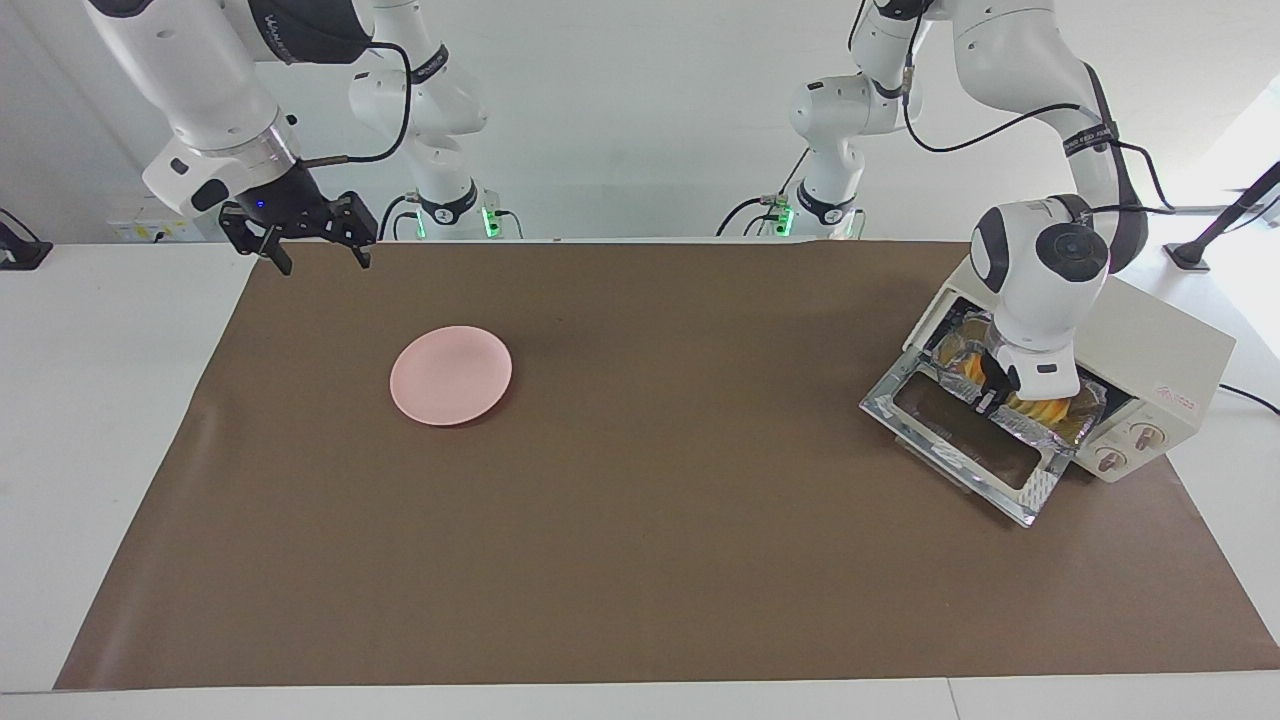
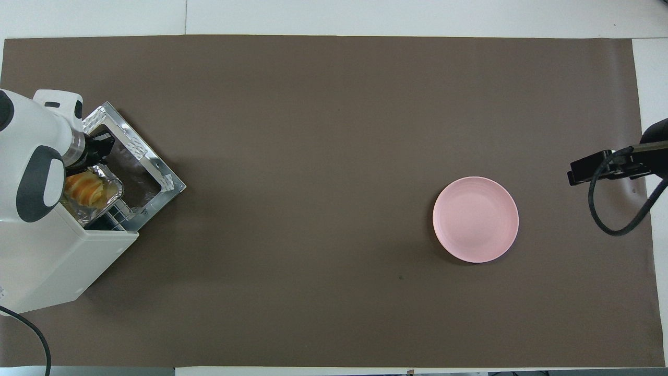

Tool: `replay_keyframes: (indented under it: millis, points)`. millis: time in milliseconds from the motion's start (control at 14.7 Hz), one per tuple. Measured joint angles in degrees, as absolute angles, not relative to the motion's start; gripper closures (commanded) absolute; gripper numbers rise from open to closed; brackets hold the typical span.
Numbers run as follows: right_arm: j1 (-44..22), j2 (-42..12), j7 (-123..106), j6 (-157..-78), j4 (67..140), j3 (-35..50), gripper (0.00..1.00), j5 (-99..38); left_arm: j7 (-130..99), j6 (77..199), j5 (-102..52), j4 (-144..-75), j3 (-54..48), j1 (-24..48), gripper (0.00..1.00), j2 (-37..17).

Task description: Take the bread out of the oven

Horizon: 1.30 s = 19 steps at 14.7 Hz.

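Brown paper covers the white worktop (image 1: 120,420). On it the bread (image 1: 1040,408) lies in a crinkled foil tray (image 1: 1062,428) on the rack of the oven (image 1: 1165,350), which stands at the left arm's end with its glass door (image 1: 960,440) dropped open. Over that tray's edge, at the side toward the door, the left end effector (image 1: 985,398) has its fingertips brought together; they appear to pinch the foil rim, just beside the loaf, not the loaf itself. Well apart, toward the right arm's end, sits a pink plate (image 1: 451,374). Waiting over the middle of the paper's edge nearest its own base, the right end effector (image 1: 318,255) hangs with fingers spread.
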<state>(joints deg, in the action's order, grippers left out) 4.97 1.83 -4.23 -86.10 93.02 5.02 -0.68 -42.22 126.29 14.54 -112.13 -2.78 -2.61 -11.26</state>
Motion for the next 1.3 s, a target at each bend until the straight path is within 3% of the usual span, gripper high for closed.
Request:
replay_keyframes:
  millis: [205, 477, 750, 955, 1295]
  points:
    - [5.0, 1.8, -4.2, -86.1, 93.0, 5.0, 0.00, -0.7, -36.0, 123.5, 14.9, -106.5, -3.2, 1.0, 1.00, -12.3]
    - [5.0, 1.8, -4.2, -85.3, 93.0, 5.0, 0.00, -0.7, -32.9, 117.7, 15.6, -96.3, -3.8, 12.5, 1.00, -15.9]
    - [5.0, 1.8, -4.2, -85.3, 93.0, 5.0, 0.00, -0.7, -28.9, 118.5, 14.1, -94.4, -4.9, 22.1, 1.00, -20.4]
    - [5.0, 1.8, -4.2, -85.3, 93.0, 4.7, 0.00, -0.7, -28.4, 119.4, 12.3, -90.2, -5.2, 30.0, 1.00, -27.1]
    - [5.0, 1.8, -4.2, -85.3, 93.0, 4.7, 0.00, -0.7, -30.5, 120.7, 10.6, -88.6, -5.1, 36.3, 1.00, -31.0]
